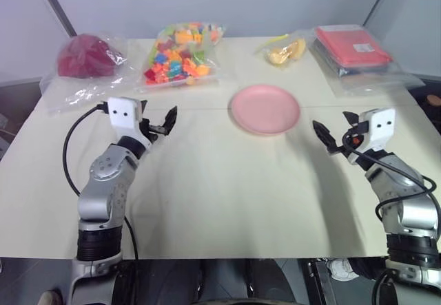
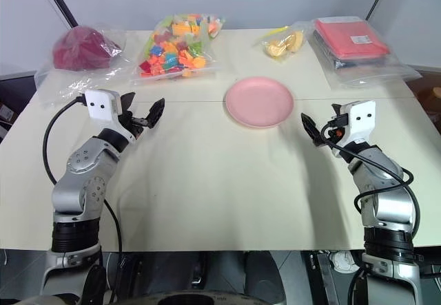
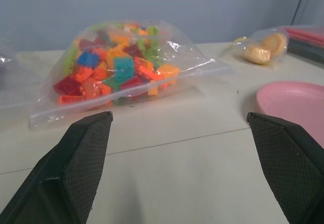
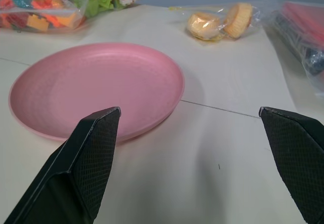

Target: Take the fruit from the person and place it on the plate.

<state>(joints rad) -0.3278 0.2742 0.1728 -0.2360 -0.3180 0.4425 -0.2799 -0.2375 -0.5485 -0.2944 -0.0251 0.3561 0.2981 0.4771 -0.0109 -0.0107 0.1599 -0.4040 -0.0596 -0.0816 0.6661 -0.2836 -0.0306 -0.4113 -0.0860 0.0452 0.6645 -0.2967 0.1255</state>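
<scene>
Plate sat pink and bare on the cream table, a bit right of the middle and toward the far side. From the head camera both arms hovered low over the table, the left gripper well off to the plate's left and the right gripper just off its right edge, neither touching it. Wrist cams gave the close stuff: left one looked between wide-spread fingers at the bag of coloured bricks, with the plate's rim at the side. Right one had its fingers spread too, plate ahead to the left and the bag of pale yellow pieces behind it. Red packet and dark red bag sat at the far corners.
</scene>
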